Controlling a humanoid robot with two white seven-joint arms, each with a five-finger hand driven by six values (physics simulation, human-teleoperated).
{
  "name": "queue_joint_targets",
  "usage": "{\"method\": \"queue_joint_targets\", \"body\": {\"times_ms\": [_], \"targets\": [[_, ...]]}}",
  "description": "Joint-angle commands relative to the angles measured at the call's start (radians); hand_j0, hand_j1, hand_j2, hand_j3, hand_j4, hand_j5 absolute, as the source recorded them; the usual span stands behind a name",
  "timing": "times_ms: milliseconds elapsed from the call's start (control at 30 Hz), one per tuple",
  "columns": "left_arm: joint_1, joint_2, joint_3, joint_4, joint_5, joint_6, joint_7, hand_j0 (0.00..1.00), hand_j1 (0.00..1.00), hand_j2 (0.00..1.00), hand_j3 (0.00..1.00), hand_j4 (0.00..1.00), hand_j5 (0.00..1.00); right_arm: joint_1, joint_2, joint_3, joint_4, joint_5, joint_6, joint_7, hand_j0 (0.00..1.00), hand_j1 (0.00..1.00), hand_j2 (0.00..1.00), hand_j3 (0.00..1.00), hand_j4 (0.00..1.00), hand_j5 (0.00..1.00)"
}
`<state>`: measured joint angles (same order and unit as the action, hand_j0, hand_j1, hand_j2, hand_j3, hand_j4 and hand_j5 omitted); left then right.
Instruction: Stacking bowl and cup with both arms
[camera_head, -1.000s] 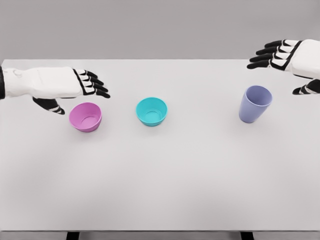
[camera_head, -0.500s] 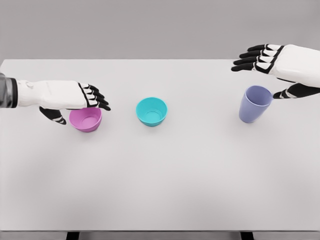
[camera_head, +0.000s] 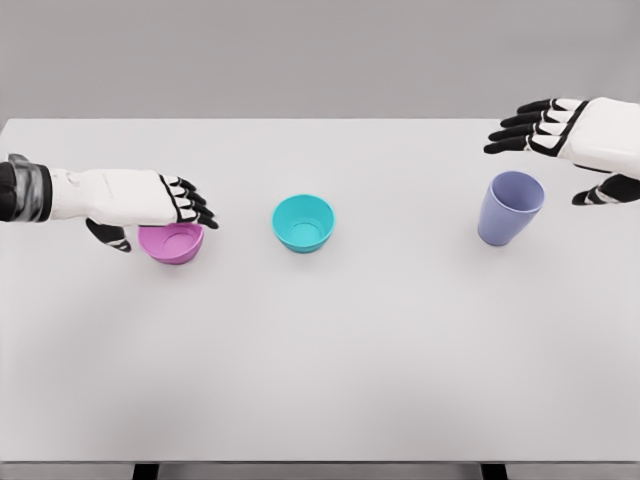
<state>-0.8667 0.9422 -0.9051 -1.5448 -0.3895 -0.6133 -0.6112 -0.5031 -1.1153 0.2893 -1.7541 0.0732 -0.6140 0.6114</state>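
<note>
On the table (camera_head: 320, 380), pink bowl (camera_head: 172, 243), teal bowl (camera_head: 303, 222), purple cup (camera_head: 510, 207), all empty

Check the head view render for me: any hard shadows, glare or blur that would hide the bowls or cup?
Head view: lighting is flat and diffuse, with only faint soft shadows on the white table. No glare on the pink bowl, teal bowl or purple cup. Edges look slightly soft but all three read clearly. The left hand covers the pink bowl's far rim; the right hand blocks nothing.

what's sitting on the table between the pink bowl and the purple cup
In the head view, a teal bowl stands between the pink bowl and the purple cup, nearer the pink one.
</note>
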Motion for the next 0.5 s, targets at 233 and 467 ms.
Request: {"method": "queue_joint_targets", "body": {"times_ms": [233,467], "targets": [[0.002,0.007,0.006,0.002,0.193,0.002,0.000,0.97,0.97,0.97,0.97,0.97,0.97,-0.002,-0.006,0.025,-0.001,-0.006,0.003,-0.001,1.00,1.00,1.00,1.00,1.00,1.00],[0.008,0.004,-0.012,0.009,0.248,0.133,0.000,0.97,0.97,0.97,0.97,0.97,0.97,-0.002,-0.008,0.034,0.001,-0.006,0.003,-0.001,1.00,1.00,1.00,1.00,1.00,1.00]]}}
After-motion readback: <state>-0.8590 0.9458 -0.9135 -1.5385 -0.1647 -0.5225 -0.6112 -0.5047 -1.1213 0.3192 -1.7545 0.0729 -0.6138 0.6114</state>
